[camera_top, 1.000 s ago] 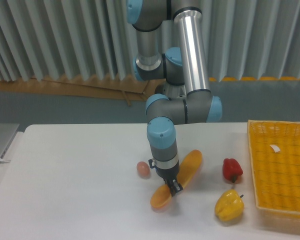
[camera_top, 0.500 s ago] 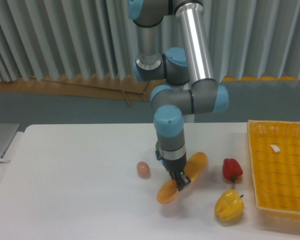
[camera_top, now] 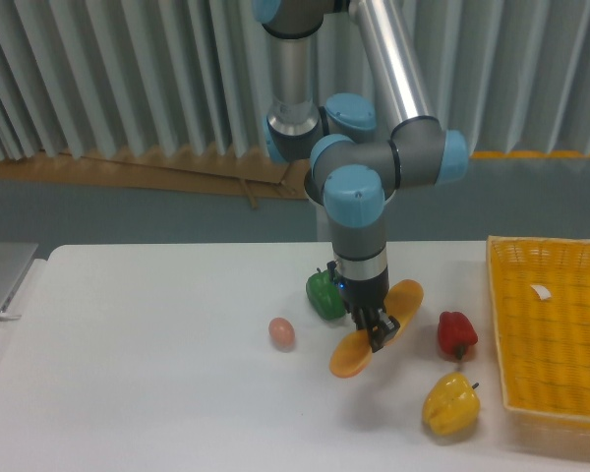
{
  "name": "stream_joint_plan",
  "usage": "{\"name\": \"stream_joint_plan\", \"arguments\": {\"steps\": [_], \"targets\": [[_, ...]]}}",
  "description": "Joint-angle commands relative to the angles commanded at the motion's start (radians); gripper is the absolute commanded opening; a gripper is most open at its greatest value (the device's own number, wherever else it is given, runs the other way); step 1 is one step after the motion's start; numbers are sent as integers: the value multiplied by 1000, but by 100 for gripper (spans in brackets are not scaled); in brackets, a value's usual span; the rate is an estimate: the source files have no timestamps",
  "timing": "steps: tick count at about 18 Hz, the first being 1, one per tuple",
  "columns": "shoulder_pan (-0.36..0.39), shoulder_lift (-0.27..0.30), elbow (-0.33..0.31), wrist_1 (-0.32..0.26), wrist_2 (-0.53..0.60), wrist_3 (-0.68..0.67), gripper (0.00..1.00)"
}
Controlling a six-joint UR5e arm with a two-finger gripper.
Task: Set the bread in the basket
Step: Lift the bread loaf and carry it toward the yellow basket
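Note:
The bread (camera_top: pixel 354 353) is a long orange-tan loaf, tilted, held up off the white table. My gripper (camera_top: pixel 378 334) is shut on the bread near its middle, pointing down. The basket (camera_top: pixel 556 329) is bright yellow woven plastic with a small white tag, at the right edge of the table, well to the right of the gripper and the loaf.
A green pepper (camera_top: pixel 324 293) lies just left of the gripper. A red pepper (camera_top: pixel 456 333) and a yellow pepper (camera_top: pixel 449 403) lie between the gripper and the basket. A small egg (camera_top: pixel 282 332) lies to the left. A grey device (camera_top: pixel 0 280) sits at the far left.
The gripper has lifted the bread and carried it to the right, toward the basket. The green pepper, hidden behind the arm before, now shows.

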Motion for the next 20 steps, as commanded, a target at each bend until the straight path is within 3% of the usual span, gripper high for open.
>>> {"name": "stream_joint_plan", "arguments": {"steps": [5,9,12,20], "targets": [[41,25,35,-112,2,115,40],[64,32,54,-155,0,132,40],[101,41,89,-212,-12,233,40],[238,52,94,-255,-17,563,40]]}}
